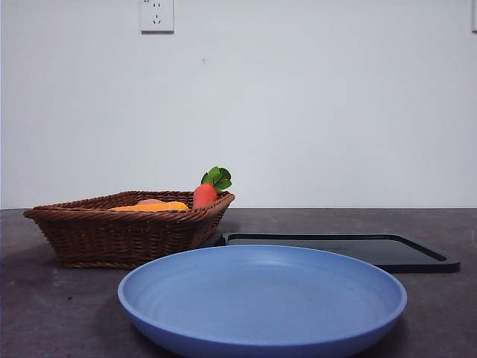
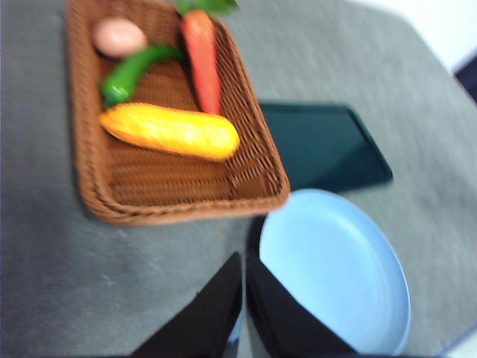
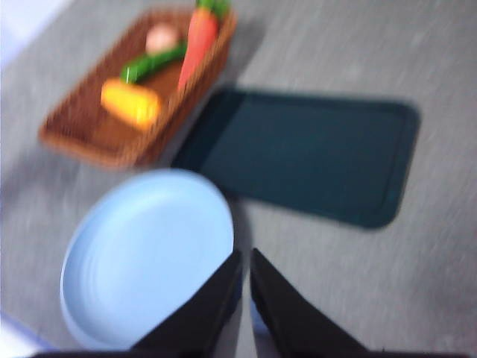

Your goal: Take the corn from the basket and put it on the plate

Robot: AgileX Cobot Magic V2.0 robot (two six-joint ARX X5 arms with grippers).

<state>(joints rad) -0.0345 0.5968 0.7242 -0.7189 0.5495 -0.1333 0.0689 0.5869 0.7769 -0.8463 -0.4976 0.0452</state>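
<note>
The orange-yellow corn (image 2: 171, 130) lies across the middle of the brown wicker basket (image 2: 179, 212). In the front view only its top (image 1: 153, 206) shows over the basket's rim (image 1: 119, 235). The light-blue plate (image 1: 261, 298) sits empty in front of the basket. My left gripper (image 2: 244, 257) hovers high above the table on the near side of basket and plate (image 2: 328, 268), jaws shut on nothing. My right gripper (image 3: 245, 253) hangs above the table to the right of the plate (image 3: 149, 246), also shut and empty, far from the corn (image 3: 130, 103). Neither arm shows in the front view.
In the basket (image 3: 82, 142) also lie a red-orange carrot (image 2: 201, 56) with green leaves, a green vegetable (image 2: 130, 71) and a small peach-coloured round item (image 2: 119, 36). A flat black tray (image 3: 305, 153) lies beside the basket, behind the plate.
</note>
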